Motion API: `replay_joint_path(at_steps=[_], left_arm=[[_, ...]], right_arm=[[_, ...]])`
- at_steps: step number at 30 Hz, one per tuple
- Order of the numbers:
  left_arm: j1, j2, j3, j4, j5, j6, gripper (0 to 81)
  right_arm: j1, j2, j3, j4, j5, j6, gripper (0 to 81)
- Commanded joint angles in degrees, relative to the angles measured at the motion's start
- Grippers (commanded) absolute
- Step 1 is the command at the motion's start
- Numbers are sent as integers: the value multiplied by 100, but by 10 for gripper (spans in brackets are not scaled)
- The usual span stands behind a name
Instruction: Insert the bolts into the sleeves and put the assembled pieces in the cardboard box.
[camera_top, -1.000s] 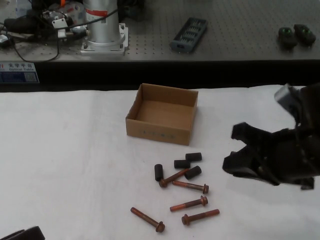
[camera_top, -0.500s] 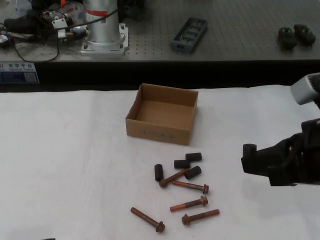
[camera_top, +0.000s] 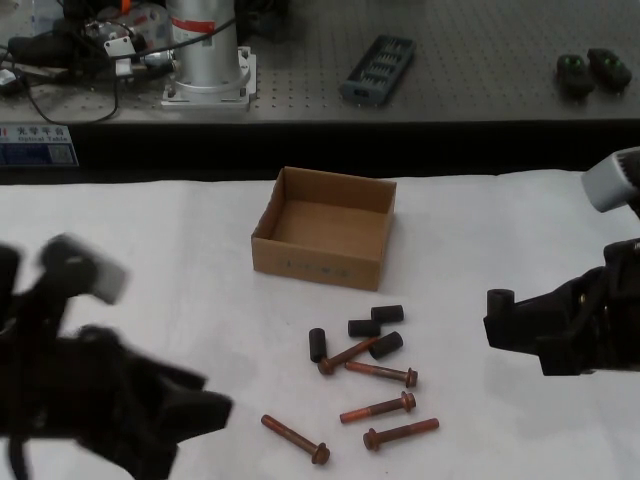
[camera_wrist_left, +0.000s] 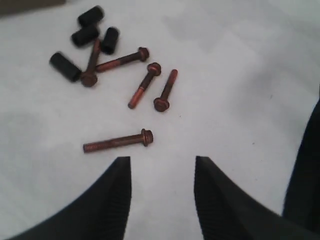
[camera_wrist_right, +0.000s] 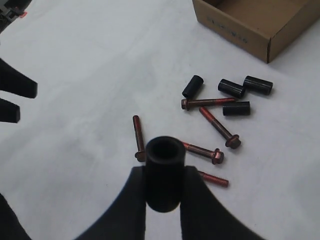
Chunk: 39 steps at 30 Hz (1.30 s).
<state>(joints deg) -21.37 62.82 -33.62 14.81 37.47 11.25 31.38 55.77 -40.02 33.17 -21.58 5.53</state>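
over the tabletop (camera_top: 150, 280), high view: cardboard box (camera_top: 315, 262) sits open, nothing visible inside. four loose sleeves (camera_top: 364, 328) bunch just in front of it, with five bolts (camera_top: 382, 374) scattered among them and on the near side. no bolt looks seated in a sleeve. one bolt lies against or just beside a sleeve, can't tell which. right claw (camera_top: 497, 318) hangs off to the right of the pile, clear of the cloth, with the held sleeve (camera_top: 499, 298) at its tip. left arm is low at the near left, blurred, claw end pointing toward the bolts.

left wrist view: left claw (camera_wrist_left: 162, 197) is released, jaws spread, nothing between them. nearest bolt (camera_wrist_left: 118, 141) lies flat just ahead of the gap, apart from the rest. the other four bolts and the loose sleeves sit further out.

right wrist view: right claw (camera_wrist_right: 164, 187) is clenched on the held sleeve, bore facing the camera and showing dark, no bolt in it. pile and box lie beyond it on the cloth.

status, my read: zero assemblies done, zero in the box. one sleeve is picked and presented. likely next is the left claw taking the nearest bolt and feeding it into that bore. that leaves five insertions and five drops into the box.
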Motion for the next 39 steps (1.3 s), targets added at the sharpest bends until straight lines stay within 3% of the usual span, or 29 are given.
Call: replay_joint_path(at_steps=[1, 9, 22, 39], left_arm=[[-258, 483, -410, -45, 85, 2249, 302], [-544, 1689, -1093, -45, 25, 4463, 302], [-571, 2919, -1259, 15, -277, 8241, 302], [-571, 3471, -1436, -531, -203, 8518, 302]], right_arm=[[5, -59, -17, -7, -89, -51, 19], [5, -56, -17, -7, -89, -221, 19], [5, -56, -17, -17, -89, -279, 19], [5, -56, -17, -52, -130, -279, 19]])
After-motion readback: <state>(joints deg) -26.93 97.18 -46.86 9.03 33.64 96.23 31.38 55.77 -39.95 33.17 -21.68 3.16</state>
